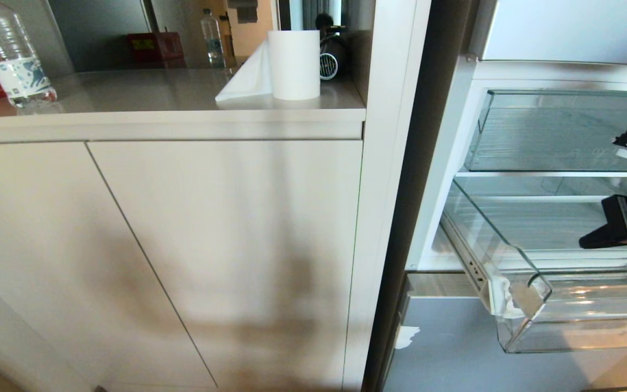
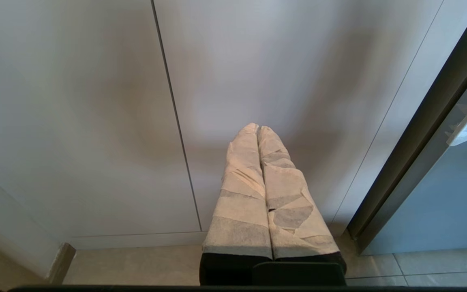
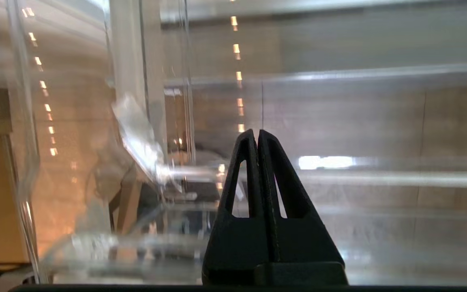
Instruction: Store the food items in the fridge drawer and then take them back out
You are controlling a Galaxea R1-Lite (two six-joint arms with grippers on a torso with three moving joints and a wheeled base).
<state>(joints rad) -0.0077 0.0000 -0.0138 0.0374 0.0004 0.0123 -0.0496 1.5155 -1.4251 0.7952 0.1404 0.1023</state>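
The fridge drawer (image 1: 531, 275) is a clear deep bin with whitish tape on its front corner, pulled out of the open fridge at the right. My right gripper (image 1: 584, 243) hangs over the drawer's open top at the right edge of the head view. Its black fingers are shut with nothing between them. In the right wrist view the gripper (image 3: 258, 132) points at the drawer's clear wall (image 3: 379, 178). No food items are in view. My left gripper (image 2: 258, 128), with taped fingers, is shut and empty, parked low in front of a cabinet door.
A second clear bin (image 1: 553, 130) sits on the shelf above the drawer. Left of the fridge are beige cabinet doors (image 1: 226, 245) under a counter holding a paper towel roll (image 1: 293, 64) and a water bottle (image 1: 11, 54). A grey lower fridge front (image 1: 455, 348) lies below the drawer.
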